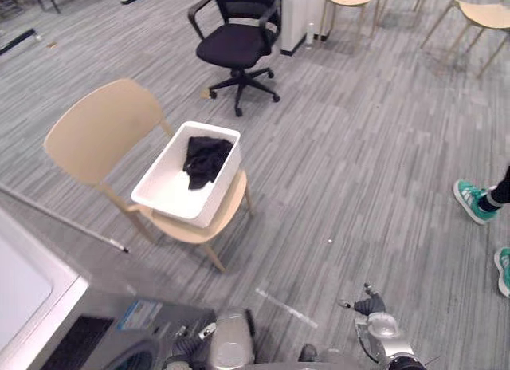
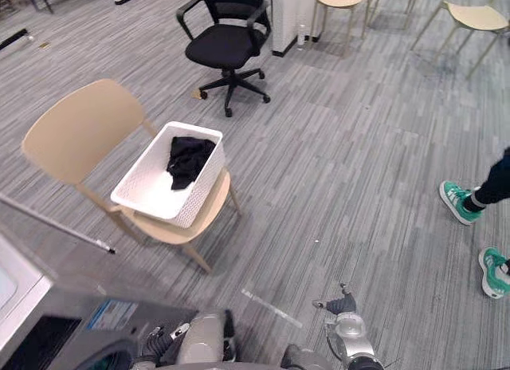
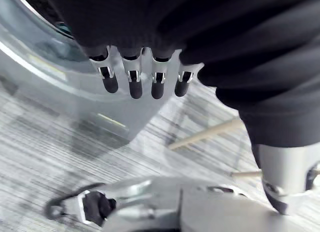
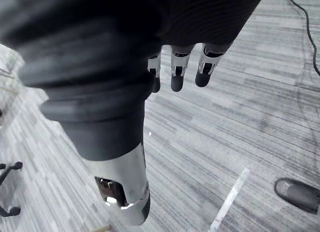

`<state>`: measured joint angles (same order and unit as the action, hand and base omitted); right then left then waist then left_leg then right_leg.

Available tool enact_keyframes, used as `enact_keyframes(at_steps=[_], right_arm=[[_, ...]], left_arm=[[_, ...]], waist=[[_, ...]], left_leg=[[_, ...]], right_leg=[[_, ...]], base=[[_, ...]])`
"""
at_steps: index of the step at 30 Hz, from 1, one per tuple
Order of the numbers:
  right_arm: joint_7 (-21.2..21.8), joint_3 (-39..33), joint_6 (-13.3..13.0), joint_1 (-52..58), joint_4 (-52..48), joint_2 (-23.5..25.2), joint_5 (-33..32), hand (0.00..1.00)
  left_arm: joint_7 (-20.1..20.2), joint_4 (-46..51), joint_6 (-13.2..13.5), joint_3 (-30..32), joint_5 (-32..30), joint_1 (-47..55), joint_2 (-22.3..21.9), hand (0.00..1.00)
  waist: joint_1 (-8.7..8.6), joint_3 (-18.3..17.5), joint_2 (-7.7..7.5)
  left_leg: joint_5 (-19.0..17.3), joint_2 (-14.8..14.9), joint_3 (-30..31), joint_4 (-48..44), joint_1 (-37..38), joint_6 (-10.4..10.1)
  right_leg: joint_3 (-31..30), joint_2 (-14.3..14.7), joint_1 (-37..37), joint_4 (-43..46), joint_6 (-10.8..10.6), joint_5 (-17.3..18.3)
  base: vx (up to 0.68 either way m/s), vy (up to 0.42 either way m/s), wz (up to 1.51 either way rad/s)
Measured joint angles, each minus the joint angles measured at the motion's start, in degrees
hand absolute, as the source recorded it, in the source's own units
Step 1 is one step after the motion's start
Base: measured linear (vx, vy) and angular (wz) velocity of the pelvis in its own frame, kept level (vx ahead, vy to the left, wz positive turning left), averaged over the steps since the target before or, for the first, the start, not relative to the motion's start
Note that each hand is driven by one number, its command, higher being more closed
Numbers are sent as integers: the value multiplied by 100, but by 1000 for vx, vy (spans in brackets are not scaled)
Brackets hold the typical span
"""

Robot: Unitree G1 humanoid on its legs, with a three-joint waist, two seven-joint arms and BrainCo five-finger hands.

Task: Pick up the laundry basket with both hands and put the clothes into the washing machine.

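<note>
A white laundry basket (image 1: 159,196) sits on the seat of a beige wooden chair (image 1: 100,131) at the middle left. Dark clothes (image 1: 205,159) lie bunched at the basket's far end. The grey washing machine (image 1: 96,338) with a white top stands at the lower left, close to me. My left hand (image 3: 135,82) hangs beside the machine's grey front (image 3: 65,77) with relaxed fingers and holds nothing. My right hand (image 4: 177,74) hangs over bare floor, fingers straight and empty. Both hands are well short of the basket.
A black office chair (image 1: 237,43) stands behind the basket. Beige chairs (image 1: 486,15) line the back right. A person's teal shoes (image 1: 476,201) are at the right edge. A pale strip of tape (image 1: 287,308) lies on the grey striped floor near me.
</note>
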<state>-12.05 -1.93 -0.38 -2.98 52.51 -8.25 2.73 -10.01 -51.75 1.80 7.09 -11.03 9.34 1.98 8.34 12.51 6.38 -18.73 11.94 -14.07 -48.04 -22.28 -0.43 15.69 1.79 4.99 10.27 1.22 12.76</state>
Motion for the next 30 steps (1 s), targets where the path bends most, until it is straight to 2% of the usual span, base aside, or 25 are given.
enact_keyframes(at_steps=[1, 2, 3, 4, 5, 6, 7, 8, 9, 11, 12, 14, 15, 16, 17, 18, 20, 21, 22, 23, 24, 25, 27, 29, 30], right_arm=[[1, 117, -3, 12, 3, 12, -4, 0], [-4, 113, -7, 9, 7, 88, -28, 0], [-11, 134, -14, -5, -2, 228, -46, 0], [-12, 150, -43, -3, -27, 257, -48, 0], [-6, 150, -68, -11, -53, 207, -46, 0], [-6, 107, -72, -76, -41, 233, -35, 0], [-10, 73, -75, -1, -37, 231, -33, 0], [-3, 58, -83, 7, -38, 226, -25, 0], [0, 52, -100, -1, -69, 238, -14, 0], [0, -22, -90, 4, -52, 163, 9, 0], [0, -40, -88, 33, -47, 142, 10, 0], [-1, -58, -90, 8, -51, 96, 10, 0], [1, -59, -90, 11, -48, 86, 10, 0], [8, -61, -92, 57, -45, 41, 10, 0], [23, -113, -93, 70, -63, -28, 9, 0], [42, -257, -93, 91, -82, -68, 6, 0], [50, -360, -75, 130, -114, -107, 1, 0], [39, -448, -63, 229, -166, -91, -1, 0], [32, -453, -60, 316, -227, -68, -6, 0], [29, -444, -30, 370, -229, -60, -37, 0], [-11, -506, -25, 361, -316, -68, -50, 0], [-24, -515, -35, 368, -451, -69, -60, 0], [-37, -545, -106, 300, -836, -23, -116, 0], [-55, -682, -199, 276, -964, -3, -224, 0], [-71, -758, -246, 275, -968, -8, -280, 0]], left_arm=[[2, 7, -11, -29, -1, -42, -6, 0], [9, 52, -31, -21, -6, -83, 2, 0], [13, 72, -30, -2, -22, -100, 86, 0], [10, 83, -29, 9, -35, -121, 122, 0], [9, 100, -26, 117, -45, -142, 128, 0], [16, 53, -24, 355, -43, -135, 24, 0], [5, 23, -62, 428, -37, -102, 20, 0], [10, 4, -69, 368, -33, 49, 42, 0], [50, -7, -82, 299, -24, 57, 175, 0], [84, 12, -83, 174, -20, 55, 219, 0], [92, 10, -90, 169, -11, 57, 195, 0], [82, 41, -117, 130, 46, 56, 153, 0], [72, 54, -115, 117, 89, 37, 151, 0], [43, 54, -123, 33, 145, -58, 126, 0], [-5, 49, -123, -28, 160, -185, 78, 0], [-8, 42, -115, -49, 177, -343, 26, 0], [-12, 30, -114, -49, 183, -515, -29, 0], [-14, 10, -112, -46, 183, -633, -52, 0], [-15, 19, -108, -32, 184, -655, -63, 0], [-34, -16, -95, 26, 190, -711, -167, 0], [-33, 8, -54, 35, 188, -679, -380, 0], [-30, 2, -54, 35, 190, -695, -473, 0], [-11, 17, -19, 14, 194, -769, -565, 0], [-17, 50, -20, -15, 196, -816, -564, 0], [-27, 70, -12, -46, 196, -818, -553, 0]], waist=[[12, 3, 0], [64, 20, -61], [182, -59, -297], [168, -99, -438], [172, -62, -461], [256, -36, -464], [215, -57, -464], [206, -56, -493], [86, -56, -680], [-12, -29, -669], [-34, -14, -625], [-140, 11, -451], [-151, 16, -418], [-155, 25, -363], [-153, 16, -268], [-213, 21, -235], [-301, 28, -217], [-335, 22, -241], [-325, 16, -291], [-296, 69, -180], [-317, 14, -59], [-346, -2, -36], [-446, 26, -83], [-442, 53, -147], [-439, 31, -163]], left_leg=[[127, -151, -188, 761, -105, -115], [682, -381, -419, 1634, -109, 110], [933, -669, -597, 1999, 29, 576], [944, -784, -593, 2058, 5, 617], [793, -721, -572, 1660, -132, 1165], [570, -639, -665, 919, -411, 1256], [621, -671, -565, 1110, -231, 1128], [137, -864, -479, 1591, 292, 988], [126, -1200, -328, 1797, 570, 975], [124, -1481, -41, 2021, 1038, 973], [124, -1527, 92, 2138, 1243, 974], [127, -1638, 813, 2628, 1956, 974], [127, -1634, 1003, 2704, 2072, 973], [125, -1619, 1351, 2804, 2254, 939], [61, -1588, 1815, 2792, 2309, 816], [4, -1583, 2261, 2772, 2331, 710], [-106, -1595, 2835, 2665, 2332, 508], [-253, -1618, 3228, 2431, 2336, 242], [-349, -1646, 3381, 2287, 2335, 72], [-514, -1485, 3630, 2055, 2378, -208], [-385, -1281, 3733, 1903, 2230, -453], [-292, -1202, 3727, 1898, 2153, -617], [-198, -749, 3062, 1985, 1844, -802], [-101, -280, 1764, 2079, 1526, -675], [292, -100, 855, 2276, 1444, -454]], right_leg=[[10, 36, 119, -181, -27, 8], [9, 49, 307, -404, -89, 43], [-60, -119, 456, -632, -203, -7], [-13, -209, 448, -720, -256, -38], [23, -246, 474, -699, -541, -188], [-21, -270, 500, -287, -660, -151], [-11, -341, 416, 242, -890, 21], [-31, -602, -69, 1875, -1118, 142], [-181, -982, -680, 3494, -1289, 30], [-173, -1356, -1243, 4906, -1147, 37], [-109, -1425, -1349, 5111, -1050, 89], [354, -1550, -1580, 4812, -601, 371], [388, -1484, -1643, 4505, -522, 433], [243, -1267, -1820, 3745, -525, 531], [-318, -970, -2110, 2965, -535, 539], [-1109, -684, -2416, 2316, -675, 429], [-2282, -409, -2686, 1650, -941, 85], [-2928, -363, -2624, 944, -1082, -452], [-3083, -432, -2521, 583, -1134, -844], [-2842, -427, -2397, 766, -1126, -1302], [-2294, -484, -2325, 943, -876, -1144], [-2024, -550, -2272, 998, -787, -1062], [-1214, -776, -1928, 1052, -515, -895], [-410, -980, -1423, 919, -404, -809], [-34, -1060, -1181, 766, -450, -759]], base=[[392, 91, -27], [551, 123, -30], [531, 102, -10], [615, 77, 9], [617, 104, 24], [582, 140, 22], [544, 207, 8], [529, 197, 56], [555, 163, 72], [501, 71, 98], [524, 42, 96], [537, -5, 118], [553, -78, 137], [537, -129, 144], [523, -185, 195], [419, -194, 185], [384, -259, 193], [371, -299, 203], [450, -466, 215], [488, -537, 201], [444, -525, 199], [286, -398, 217], [201, -385, 232], [94, -258, 228], [54, -161, 174]])
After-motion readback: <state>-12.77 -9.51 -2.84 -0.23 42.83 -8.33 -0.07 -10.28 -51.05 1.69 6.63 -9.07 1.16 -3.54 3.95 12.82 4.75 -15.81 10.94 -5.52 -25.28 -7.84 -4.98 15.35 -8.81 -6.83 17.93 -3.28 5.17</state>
